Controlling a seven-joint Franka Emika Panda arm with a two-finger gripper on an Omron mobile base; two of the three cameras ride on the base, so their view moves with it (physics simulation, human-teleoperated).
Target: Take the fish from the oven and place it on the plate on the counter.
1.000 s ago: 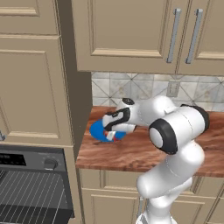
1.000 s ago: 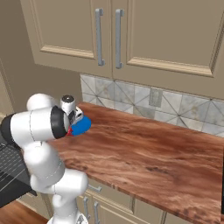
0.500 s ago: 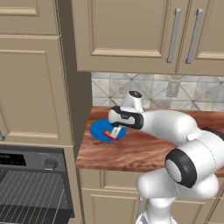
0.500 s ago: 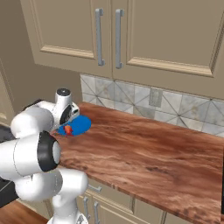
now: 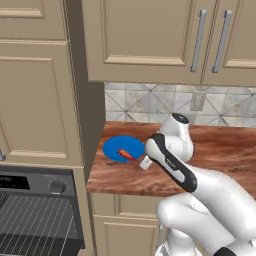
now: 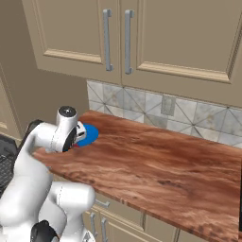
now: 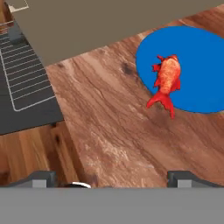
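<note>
Light is even and soft in all three views, bright enough to read every surface, with no glare or hot spots. The counter [image 5: 215, 150] shows only faint shading; the wall panel left of it sits darker. The oven [image 5: 35, 210] interior is the dimmest zone. Rendering is slightly coarse, edges a little soft. In the hand view, beyond the jaws, the fish [image 7: 166, 83] and plate [image 7: 192, 65] look sharp, barely shadowed.

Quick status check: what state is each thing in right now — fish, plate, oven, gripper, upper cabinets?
fish: lying on the plate, tail over its rim
plate: flat on the counter, holding the fish
oven: open, wire racks showing
gripper: open, empty, apart from the fish
upper cabinets: doors shut
</note>
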